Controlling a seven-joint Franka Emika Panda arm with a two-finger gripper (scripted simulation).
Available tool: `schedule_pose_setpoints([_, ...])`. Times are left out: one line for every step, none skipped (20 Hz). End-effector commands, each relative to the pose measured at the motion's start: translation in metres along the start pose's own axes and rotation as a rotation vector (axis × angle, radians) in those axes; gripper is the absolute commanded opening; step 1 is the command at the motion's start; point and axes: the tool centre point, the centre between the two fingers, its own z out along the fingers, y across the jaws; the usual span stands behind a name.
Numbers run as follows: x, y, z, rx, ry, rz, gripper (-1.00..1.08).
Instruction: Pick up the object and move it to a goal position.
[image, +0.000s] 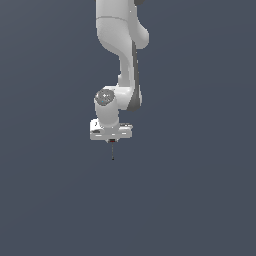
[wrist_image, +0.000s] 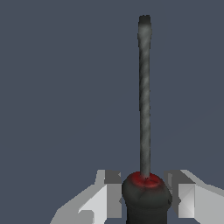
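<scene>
We see the white end effector (image: 112, 138) pointing straight down, its two pale fingers (wrist_image: 105, 197) closed narrow on the thick black handle with a red collar of the thin dark grey needle-like rod (image: 113, 150). In the wrist view the black handle (wrist_image: 145, 201) sits between the two finger pads, one on each side, both touching or all but touching it. The red collar (wrist_image: 146, 178) tops the handle, and the grey shaft (wrist_image: 145, 96) runs out of it away from the fingers, straight, ending in a darker blunt tip (wrist_image: 145, 21).

In the exterior view the rod hangs at 6 o'clock from the end effector, upright, red bit (image: 112, 141) right under the white hand body, dark shaft below it. The tip hangs free against the plain slate-blue background (image: 200, 200); we can't tell any counter surface apart from it.

The white arm (image: 122, 45) rises from the end effector toward 12 o'clock, with a grey round joint cap (image: 105, 96) just above the hand, and leaves the picture at the upper edge.
</scene>
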Motion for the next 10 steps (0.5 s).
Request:
schedule_pose_setpoints([0.008, 0.01, -0.011, 0.0, 0.001, 0.0, -1.0])
schedule_pose_setpoints([0.012, 0.014, -0.016, 0.0, 0.001, 0.0, -1.0])
schedule_pose_setpoints([0.016, 0.019, -0.021, 0.0, 0.001, 0.0, -1.0])
schedule_pose_setpoints([0.021, 0.024, -0.026, 0.0, 0.001, 0.0, -1.0])
schedule_pose_setpoints([0.025, 0.029, -0.031, 0.0, 0.001, 0.0, -1.0])
schedule_pose_setpoints([0.03, 0.035, -0.037, 0.0, 0.001, 0.0, -1.0])
schedule_pose_setpoints([0.034, 0.04, -0.043, 0.0, 0.001, 0.0, -1.0])
schedule_pose_setpoints([0.039, 0.046, -0.049, 0.0, 0.001, 0.0, -1.0])
schedule_pose_setpoints([0.044, 0.052, -0.055, 0.0, 0.001, 0.0, -1.0])
schedule_pose_setpoints([0.049, 0.057, -0.061, 0.0, 0.001, 0.0, -1.0])
